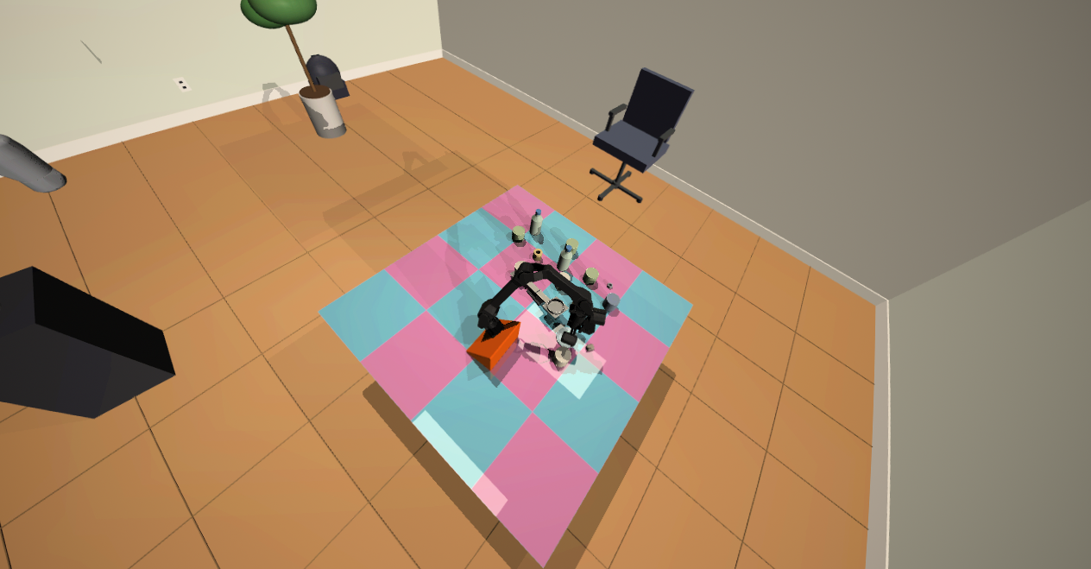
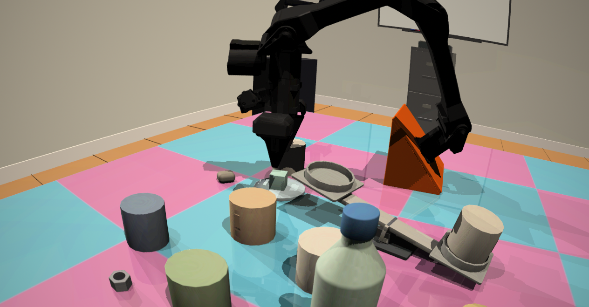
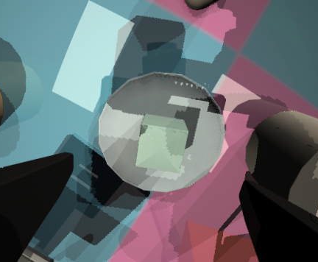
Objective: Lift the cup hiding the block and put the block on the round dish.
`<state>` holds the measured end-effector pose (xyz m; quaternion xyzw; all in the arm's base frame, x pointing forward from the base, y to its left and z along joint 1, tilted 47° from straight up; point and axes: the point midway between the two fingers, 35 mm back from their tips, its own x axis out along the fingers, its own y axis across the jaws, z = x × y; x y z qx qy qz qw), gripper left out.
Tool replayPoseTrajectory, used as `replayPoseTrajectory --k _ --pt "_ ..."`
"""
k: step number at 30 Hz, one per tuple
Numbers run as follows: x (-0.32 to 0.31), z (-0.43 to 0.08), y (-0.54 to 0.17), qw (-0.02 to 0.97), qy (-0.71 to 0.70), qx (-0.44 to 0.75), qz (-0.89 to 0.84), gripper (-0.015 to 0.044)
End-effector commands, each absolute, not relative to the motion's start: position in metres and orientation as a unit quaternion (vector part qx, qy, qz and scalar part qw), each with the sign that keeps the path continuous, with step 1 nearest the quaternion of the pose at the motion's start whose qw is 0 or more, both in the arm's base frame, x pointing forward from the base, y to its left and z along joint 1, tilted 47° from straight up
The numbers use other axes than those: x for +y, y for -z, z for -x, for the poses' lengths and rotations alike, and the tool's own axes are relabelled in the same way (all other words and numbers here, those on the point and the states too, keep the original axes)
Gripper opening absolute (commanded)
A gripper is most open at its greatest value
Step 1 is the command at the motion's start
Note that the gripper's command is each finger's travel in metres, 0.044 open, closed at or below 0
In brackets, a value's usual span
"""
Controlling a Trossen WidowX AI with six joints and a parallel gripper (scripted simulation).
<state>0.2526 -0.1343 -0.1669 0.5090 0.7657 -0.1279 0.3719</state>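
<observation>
The pale green block [image 2: 278, 180] [image 3: 161, 147] rests on the round pale dish [image 2: 296, 190] [image 3: 207, 147]. My gripper [image 2: 281, 158] [image 3: 158, 176] is open and empty, its fingers above and to either side of the block; in the exterior view one finger largely hides the other. One beige cup [image 2: 298, 156] [image 3: 279, 143] [image 1: 562, 357] stands on the table beside the dish, close to one finger in the wrist view. The other beige cup [image 2: 475, 232] stands tilted on the low end of the balance [image 2: 416, 235]. The raised end's ring holder [image 2: 319, 184] is empty.
Near the dish are an orange cylinder [image 2: 252, 220] and a small brown capsule [image 2: 225, 176]. Grey [image 2: 145, 226], green [image 2: 197, 280] and cream [image 2: 305, 259] cylinders, a blue-capped bottle [image 2: 348, 276] and a hex nut [image 2: 120, 285] stand farther off. The arm rises from an orange wedge [image 2: 407, 164] [image 1: 488, 350].
</observation>
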Motion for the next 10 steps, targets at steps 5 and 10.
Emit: replayPoseTrajectory --k 5,10 --pt "-0.165 -0.259 0.135 0.372 0.130 0.764 -0.511 0.0440" --pt "-0.171 -0.260 0.128 0.372 0.130 0.764 -0.511 0.0440"
